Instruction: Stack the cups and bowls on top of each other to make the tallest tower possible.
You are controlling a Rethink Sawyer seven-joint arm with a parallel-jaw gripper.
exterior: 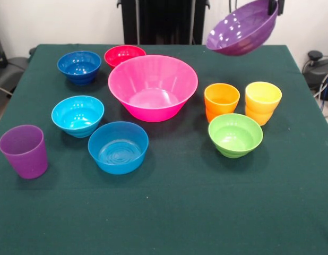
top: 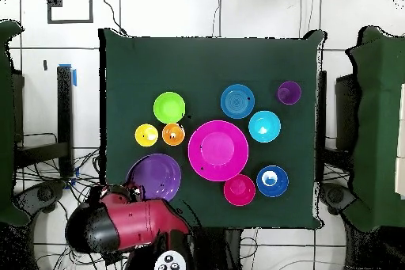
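pink bowl (exterior: 153,87) sits upright and empty near the middle of your table (exterior: 169,212), the widest piece on it, and nothing is stacked in it.

purple bowl (exterior: 242,27) is off the table: you see it tilted in the air at the front view's top right, its far rim meeting the gripper (exterior: 274,6), of which only a dark tip shows at the frame edge. you cannot tell how far the fingers are spread, only that the bowl hangs there. from overhead it floats just beside the pink bowl, with the red arm (top: 130,223) below it.

blue bowl (exterior: 118,147) stands in front of the pink bowl, to its left in the front view, close to it. cyan bowl (exterior: 77,115) sits just beside the blue one, a little further left and back. green bowl (exterior: 235,134) stands on the other side, just in front of the two small cups. dark blue bowl (exterior: 79,67) is at the back left, and the red bowl (exterior: 124,54) is next to it, partly hidden behind the pink bowl's rim.

purple cup (exterior: 24,151) stands alone at the left edge, well apart from the other cups. orange cup (exterior: 221,101) and yellow cup (exterior: 262,102) stand side by side, upright, right of the pink bowl.
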